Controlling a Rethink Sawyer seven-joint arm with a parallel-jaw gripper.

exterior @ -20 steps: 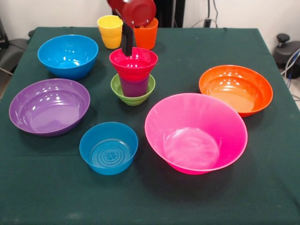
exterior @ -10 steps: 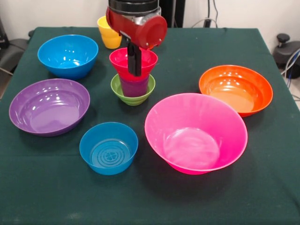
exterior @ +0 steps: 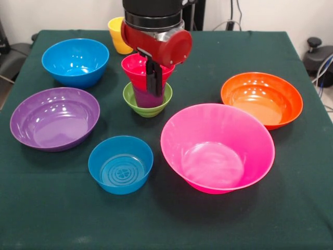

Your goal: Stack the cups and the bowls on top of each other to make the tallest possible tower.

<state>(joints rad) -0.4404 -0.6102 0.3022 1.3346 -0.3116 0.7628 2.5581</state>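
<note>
Nearest: small blue bowl and large pink bowl, both upright on the green tablecloth. Mid-table: purple bowl at left, orange bowl at right. Between them, the green bowl holds the purple cup, with the red bowl seated on top. The gripper hangs over this stack's front; jaw opening cannot be determined. Beyond: mid-sized blue bowl, yellow cup.
</note>
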